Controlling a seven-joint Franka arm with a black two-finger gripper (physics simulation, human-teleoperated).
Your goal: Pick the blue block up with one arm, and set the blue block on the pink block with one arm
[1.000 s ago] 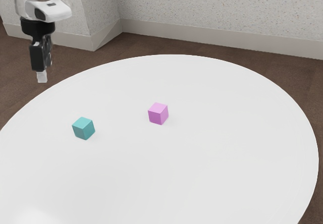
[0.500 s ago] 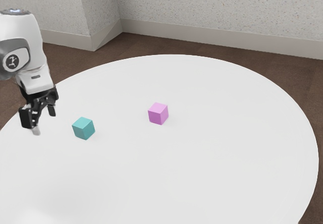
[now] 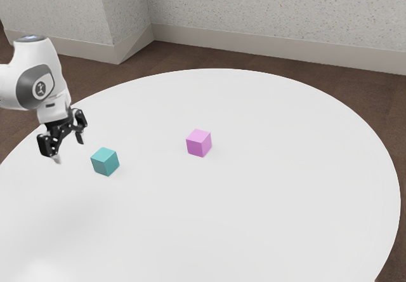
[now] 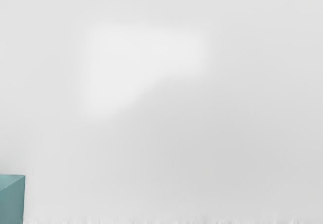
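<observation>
Gripper point(image 3: 63, 143) was spread open and empty, low near the white table point(image 3: 266, 218), just beside the blue block point(image 3: 104, 161) on the exterior view's left. Block sat on the table, well apart from the pink block point(image 3: 198, 143).

Bright, even light; the white worktop point(image 3: 266, 187) looks nearly washed out; shadows by the blue block point(image 3: 104, 161) and pink block point(image 3: 198, 143) are faint; a paler patch glares in the wrist view.

Looks down from high beside the arm point(image 3: 35, 88) over the white table point(image 3: 285, 199) toward the wall point(image 3: 285, 9) at 12 o'clock; from the wrist, hangs close above it, sharing the blue block point(image 3: 104, 161).
</observation>
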